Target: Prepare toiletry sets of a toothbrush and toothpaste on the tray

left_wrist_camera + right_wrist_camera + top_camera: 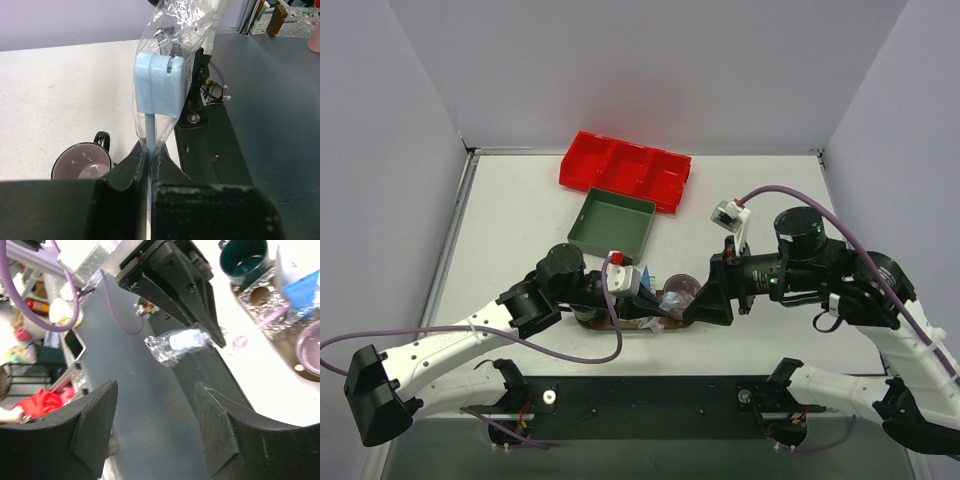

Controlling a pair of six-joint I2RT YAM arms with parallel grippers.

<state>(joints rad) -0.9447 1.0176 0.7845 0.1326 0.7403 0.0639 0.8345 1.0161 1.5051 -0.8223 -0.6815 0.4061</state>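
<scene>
**toothbrush pinched in the left claw, tray lying well below**

i am seeing the left claw (149, 156) pressing together on the thin pale-blue stem of a toothbrush (159, 82), which is sitting inside a clear, crinkly wrapper (170, 30). the toothbrush is running straight out along the claw's own line, with its blocky capped head at the far end. from above, that long axis is lying roughly left to right, much as the flat brown wooden tray (630, 325) is lying. the tray is showing well below the claw.

the right claw (156, 390) is standing spread with nothing in its gap, facing the wrapped head from the other side, close but apart. i am judging the left arm to be the nearer one, since it is already carrying the brush. the coming move is probably calling for a handover to the right claw.

the film is looking slippery and the stem slim, so the brush could be twisting in the pinch. a glossy black mug (80, 160) is standing well below the claw.
</scene>
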